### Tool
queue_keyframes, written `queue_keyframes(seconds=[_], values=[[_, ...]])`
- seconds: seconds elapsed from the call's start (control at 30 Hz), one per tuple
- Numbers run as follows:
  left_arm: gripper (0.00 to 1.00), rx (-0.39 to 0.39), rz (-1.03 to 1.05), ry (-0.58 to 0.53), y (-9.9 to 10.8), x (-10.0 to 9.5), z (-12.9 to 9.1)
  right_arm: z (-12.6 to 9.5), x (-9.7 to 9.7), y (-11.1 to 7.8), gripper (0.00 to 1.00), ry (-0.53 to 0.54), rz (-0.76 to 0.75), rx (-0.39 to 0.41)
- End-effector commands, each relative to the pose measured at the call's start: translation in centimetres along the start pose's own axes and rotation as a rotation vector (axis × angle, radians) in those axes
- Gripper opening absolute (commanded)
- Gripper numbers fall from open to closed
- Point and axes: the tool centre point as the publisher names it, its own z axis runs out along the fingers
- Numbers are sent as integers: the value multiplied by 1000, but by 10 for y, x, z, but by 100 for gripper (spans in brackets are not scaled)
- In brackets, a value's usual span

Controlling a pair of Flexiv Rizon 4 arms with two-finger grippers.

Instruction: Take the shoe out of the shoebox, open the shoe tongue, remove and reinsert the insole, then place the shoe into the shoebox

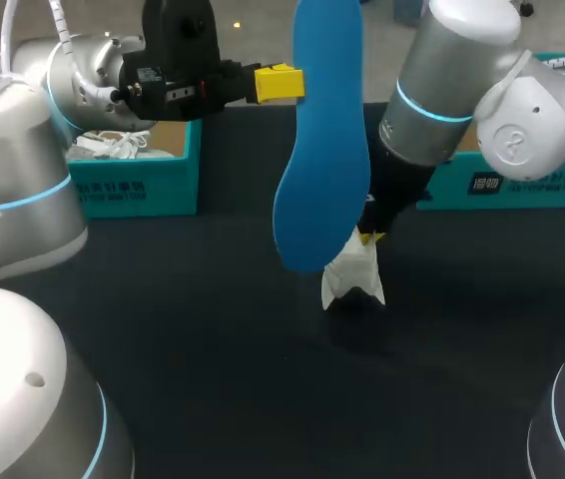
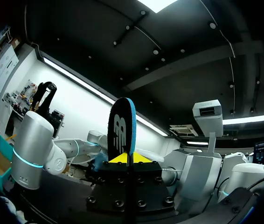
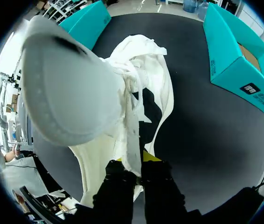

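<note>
Blue insole (image 1: 322, 150) hangs upright, pinched between the fingers of my left gripper (image 1: 281, 83) above the table (image 1: 213, 329), while my right gripper (image 1: 367, 237) clamps the white shoe (image 1: 354, 279) resting on it.

Light falls from above: the arms' grey shells carry broad pale highlights on their upper faces, while the dark table (image 1: 213, 339) stays dim and shows no glare. A soft shadow lies on the table just under the white shoe (image 1: 354, 277) at the right gripper (image 1: 368, 238). The blue insole (image 1: 322, 150) at the left gripper (image 1: 282, 83) is evenly lit from overhead, yet in the left wrist view it stands backlit and dark ahead of the fingers. In the right wrist view the shoe's nearest part is bright and out of focus.
</note>
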Motion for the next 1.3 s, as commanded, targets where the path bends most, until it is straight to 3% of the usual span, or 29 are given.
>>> queue_keyframes(seconds=[0.03, 0.3, 0.73, 1.03, 1.07, 1.13, 1.2, 1.3], values=[[0, 0, 0, 2, 0, 0, 0, 4, -3, -16, 0, 42, 0, -61], [0, 0, 0, 2, 0, 0, 0, 20, -2, -28, 0, 24, -63, -55], [0, 0, 0, 2, 0, 0, 0, 53, -2, -32, 0, 73, -95, -48], [0, 0, 0, 2, 0, 0, 0, 58, -2, -33, 0, 86, -98, -35], [0, 0, 0, 2, 0, 0, 0, 57, -1, -33, 4, 98, -96, -30], [0, 0, 0, 2, 0, 0, 0, 52, 1, -34, 91, 96, -96, -31], [0, 0, 0, 2, 0, 0, 0, 44, 3, -35, 100, 124, -92, -25], [0, 0, 0, 2, 0, 0, 0, 27, 6, -34, 100, 194, -74, -17]])
